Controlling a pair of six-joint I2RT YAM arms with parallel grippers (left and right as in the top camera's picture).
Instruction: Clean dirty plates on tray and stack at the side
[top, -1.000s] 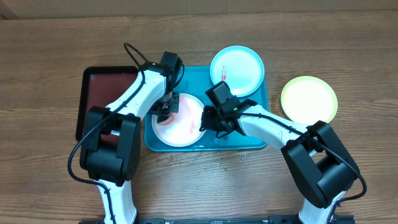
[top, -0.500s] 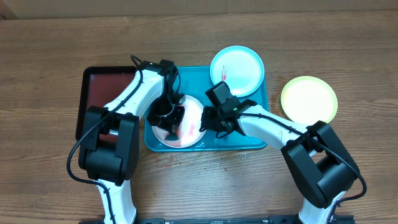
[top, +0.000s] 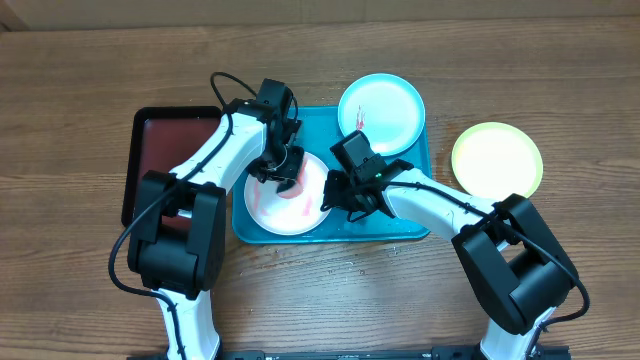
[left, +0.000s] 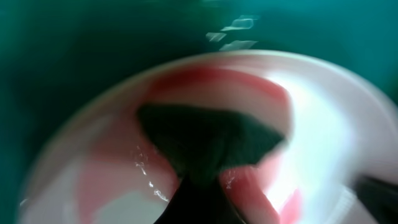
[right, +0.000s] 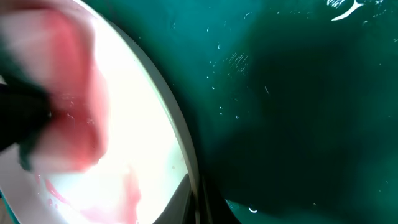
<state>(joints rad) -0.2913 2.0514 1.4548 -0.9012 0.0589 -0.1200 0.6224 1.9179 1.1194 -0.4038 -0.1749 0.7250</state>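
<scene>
Left pincer (top: 283, 172): closed on dark green scrub pad (left: 205, 140), pressed on red-smeared white round plate (top: 290, 208)
Right pincer (top: 330, 195): clamped on that plate's rim
Plate: in turquoise rectangular plastic tray (top: 318, 125)

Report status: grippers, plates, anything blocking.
Left gripper shut on dark pad, on smeared white plate. Right gripper shut on that plate's rim. Blue plate smeared, on tray; green plate on table. Nothing blocking.

left arm (top: 215, 150) and right arm (top: 435, 203), white link shells, black joints, black cables looping alongside
</scene>
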